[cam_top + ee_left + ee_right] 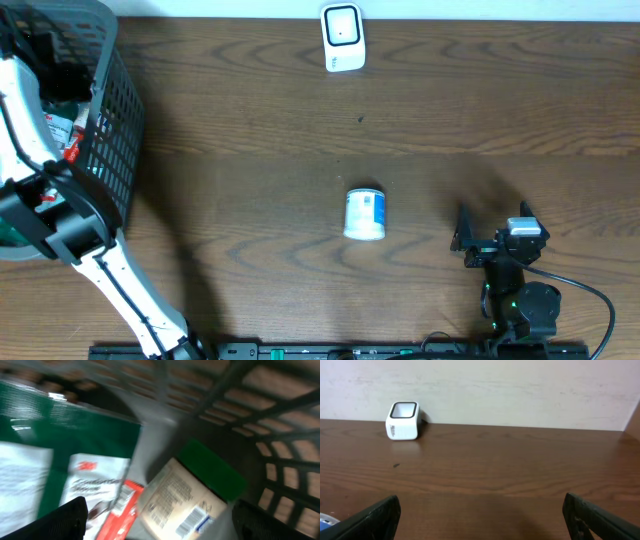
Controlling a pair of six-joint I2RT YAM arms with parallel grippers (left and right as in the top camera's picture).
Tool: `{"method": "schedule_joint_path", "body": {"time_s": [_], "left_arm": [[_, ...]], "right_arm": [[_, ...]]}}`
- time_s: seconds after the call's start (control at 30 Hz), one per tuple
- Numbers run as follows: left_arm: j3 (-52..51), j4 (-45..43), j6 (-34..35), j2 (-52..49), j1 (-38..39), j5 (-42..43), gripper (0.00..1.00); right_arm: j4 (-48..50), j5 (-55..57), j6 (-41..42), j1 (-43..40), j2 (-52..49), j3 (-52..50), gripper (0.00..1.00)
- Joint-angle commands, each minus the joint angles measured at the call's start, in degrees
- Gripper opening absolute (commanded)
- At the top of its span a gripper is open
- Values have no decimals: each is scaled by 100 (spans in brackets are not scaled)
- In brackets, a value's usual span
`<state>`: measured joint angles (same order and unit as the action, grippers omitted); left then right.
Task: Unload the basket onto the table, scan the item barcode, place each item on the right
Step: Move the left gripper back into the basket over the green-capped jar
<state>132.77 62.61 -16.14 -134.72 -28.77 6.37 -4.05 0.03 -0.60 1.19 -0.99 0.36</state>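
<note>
So, left gripper [170,521] hung spread inside grey plastic basket [112,120] at left, right gripper [480,520] waited spread near right, white-and-blue round container [365,213] lay mid-table, white box scanner [343,38] stood far.

— Anything legible in the basket [280,435]?
— On the green package [70,430], a white label [97,477] carries a red logo that looks like "3M". The dark script line under it is too blurred to read.
— And the tan packet [172,497]?
— Lines of small print and a barcode [192,521] beside a blue mark, none readable.
— The can [365,213] on the table [250,120]?
— Blue-and-white label, lettering too small. The scanner [343,38] shows no readable text.
</note>
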Motion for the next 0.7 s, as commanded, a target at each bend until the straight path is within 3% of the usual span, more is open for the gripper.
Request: {"method": "schedule_joint_path", "body": {"time_s": [0.0, 0.67], "left_arm": [[-15, 22, -439, -313, -31, 372, 89], [-66, 162, -634, -741, -26, 350, 83]], "right_arm": [[-22, 55, 59, -35, 24, -4, 99], [-22, 55, 59, -35, 24, -4, 99]]}}
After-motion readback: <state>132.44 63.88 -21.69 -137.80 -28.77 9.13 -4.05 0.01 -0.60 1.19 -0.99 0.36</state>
